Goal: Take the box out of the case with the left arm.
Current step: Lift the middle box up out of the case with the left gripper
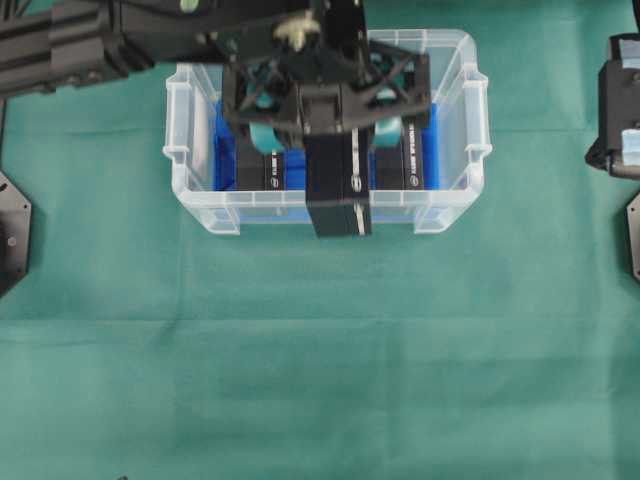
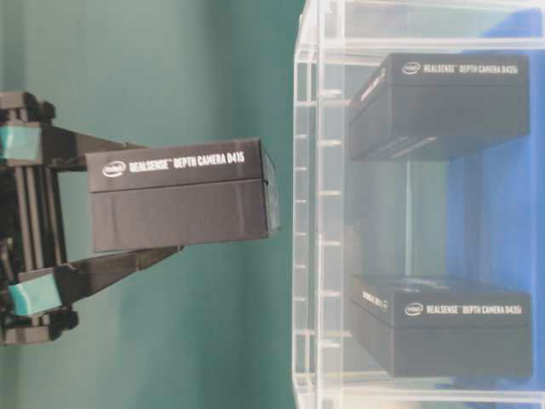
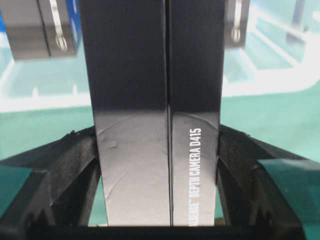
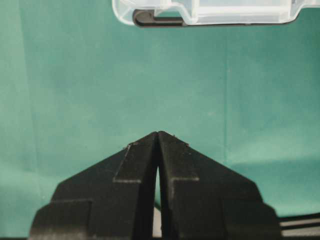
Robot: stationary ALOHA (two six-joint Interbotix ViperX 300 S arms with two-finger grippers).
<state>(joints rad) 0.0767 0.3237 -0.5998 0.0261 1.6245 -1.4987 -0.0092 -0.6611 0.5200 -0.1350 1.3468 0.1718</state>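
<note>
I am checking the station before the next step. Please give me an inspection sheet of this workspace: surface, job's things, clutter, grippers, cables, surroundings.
Surface: green cloth, a few creases.
Job's things: black box held in the air outside the clear case; two more black boxes remain inside on the blue lining.
Clutter: nothing seen.
Grippers: left gripper shut on the box, fingers on both sides; right gripper shut, holding nothing, over the cloth.
Cables: nothing seen.
Surroundings: black arm bases at the overhead view's edges.
</note>
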